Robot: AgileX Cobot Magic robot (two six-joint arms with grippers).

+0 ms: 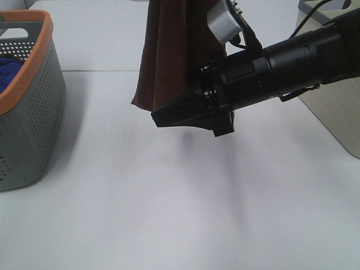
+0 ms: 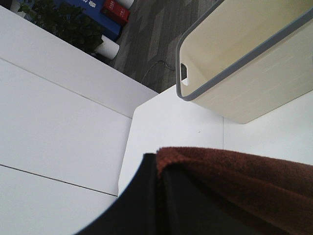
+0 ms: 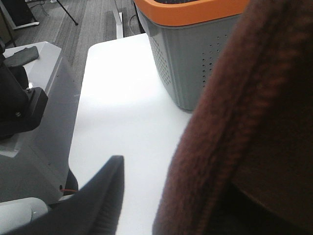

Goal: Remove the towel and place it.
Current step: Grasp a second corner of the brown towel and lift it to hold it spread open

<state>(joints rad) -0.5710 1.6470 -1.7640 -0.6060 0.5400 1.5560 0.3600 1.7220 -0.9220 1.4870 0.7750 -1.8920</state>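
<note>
The dark reddish-brown towel (image 1: 163, 56) hangs in folds from above the top edge of the exterior view, its lower corner a little above the white table (image 1: 169, 214). In the left wrist view my left gripper (image 2: 159, 164) is shut on the towel (image 2: 244, 186), which bunches out from between the black fingers. My right gripper (image 1: 175, 115) reaches in from the right at the towel's lower edge. In the right wrist view one finger (image 3: 105, 196) stands clear of the towel (image 3: 244, 122) with a strip of table between them; the cloth hides the other finger.
A grey perforated basket with an orange rim (image 1: 34, 67) stands at the left with a blue cloth (image 1: 8, 70) inside. A cream bin (image 1: 337, 112) sits at the right edge, also seen from the left wrist as the cream bin (image 2: 244, 49).
</note>
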